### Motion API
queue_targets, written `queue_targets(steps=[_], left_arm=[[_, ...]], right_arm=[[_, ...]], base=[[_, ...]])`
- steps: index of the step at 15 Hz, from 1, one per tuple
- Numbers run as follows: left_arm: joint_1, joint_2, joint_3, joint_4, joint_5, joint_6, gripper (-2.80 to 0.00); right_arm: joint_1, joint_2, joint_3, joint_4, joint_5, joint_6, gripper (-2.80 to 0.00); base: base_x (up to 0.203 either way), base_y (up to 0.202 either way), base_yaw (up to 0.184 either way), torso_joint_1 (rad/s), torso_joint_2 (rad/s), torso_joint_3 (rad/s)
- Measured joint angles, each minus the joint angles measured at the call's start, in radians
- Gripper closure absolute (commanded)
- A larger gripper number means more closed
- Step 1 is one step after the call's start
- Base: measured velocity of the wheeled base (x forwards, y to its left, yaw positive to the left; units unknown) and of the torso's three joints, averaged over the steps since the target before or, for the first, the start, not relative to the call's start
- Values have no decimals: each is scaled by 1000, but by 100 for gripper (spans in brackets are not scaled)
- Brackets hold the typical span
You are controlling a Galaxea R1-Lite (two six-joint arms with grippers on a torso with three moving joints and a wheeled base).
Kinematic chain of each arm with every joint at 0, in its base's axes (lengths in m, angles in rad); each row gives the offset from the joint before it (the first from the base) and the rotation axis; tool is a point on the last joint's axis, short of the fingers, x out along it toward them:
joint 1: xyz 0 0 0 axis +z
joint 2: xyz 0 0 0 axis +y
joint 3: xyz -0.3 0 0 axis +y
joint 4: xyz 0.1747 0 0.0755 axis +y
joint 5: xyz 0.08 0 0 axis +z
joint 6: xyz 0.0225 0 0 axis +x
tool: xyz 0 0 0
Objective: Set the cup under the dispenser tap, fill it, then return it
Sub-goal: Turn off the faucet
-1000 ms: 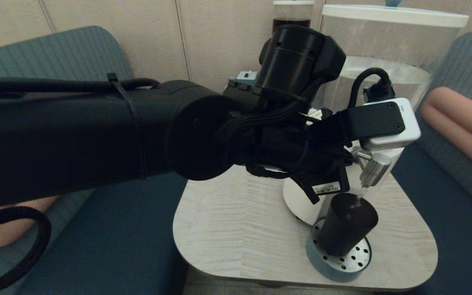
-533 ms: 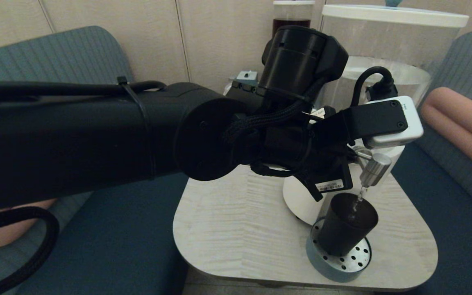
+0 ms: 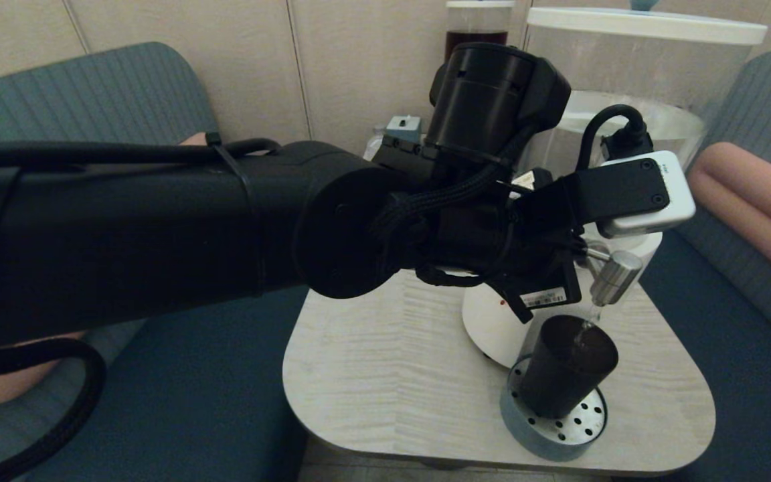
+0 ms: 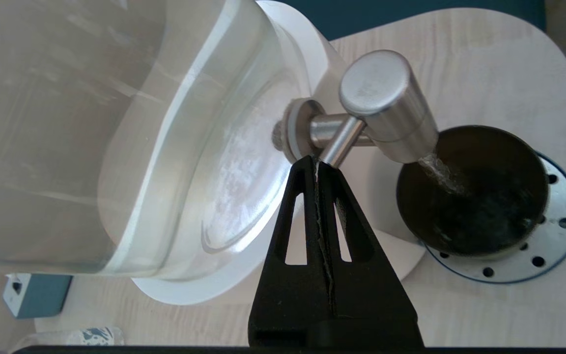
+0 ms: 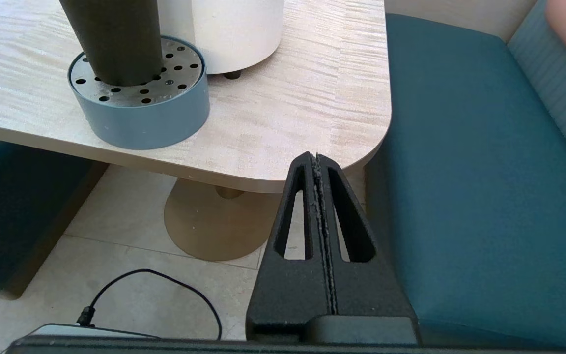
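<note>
Cup [image 3: 566, 365]: smooth dark tapered plastic under your brushed-steel tap [image 3: 614, 277]; left gripper [image 4: 316, 164] pressed together against tap's lever.

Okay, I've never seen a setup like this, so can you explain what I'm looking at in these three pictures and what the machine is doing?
It is a two-armed robot. One picture looks down from its head; the other two come from cameras on its wrists. On the small table stands a big water dispenser. The left tool, shut, presses its tips against the lever of the dispenser tap, and water runs into the dark cup. The cup stands on a round drip tray with holes. Nothing is held. The right tool, also shut, hangs idle beside the table, over the floor.
</note>
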Motion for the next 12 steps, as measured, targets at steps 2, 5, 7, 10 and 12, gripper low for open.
queue_targets(steps=[2, 5, 7, 10, 12], left_arm=[[0, 3, 0, -13, 1, 4, 0], [0, 10, 1, -22, 2, 23, 0], [0, 13, 1, -23, 2, 33, 0], [0, 18, 1, -55, 6, 39, 0], [1, 20, 11, -80, 11, 39, 0]], right_arm=[[0, 0, 0, 0, 0, 0, 0], [0, 0, 0, 0, 0, 0, 0], [0, 0, 0, 0, 0, 0, 0], [0, 0, 0, 0, 0, 0, 0], [0, 0, 0, 0, 0, 0, 0]], base=[[0, 0, 0, 0, 0, 0], [0, 0, 0, 0, 0, 0], [0, 0, 0, 0, 0, 0], [0, 0, 0, 0, 0, 0], [0, 0, 0, 0, 0, 0]])
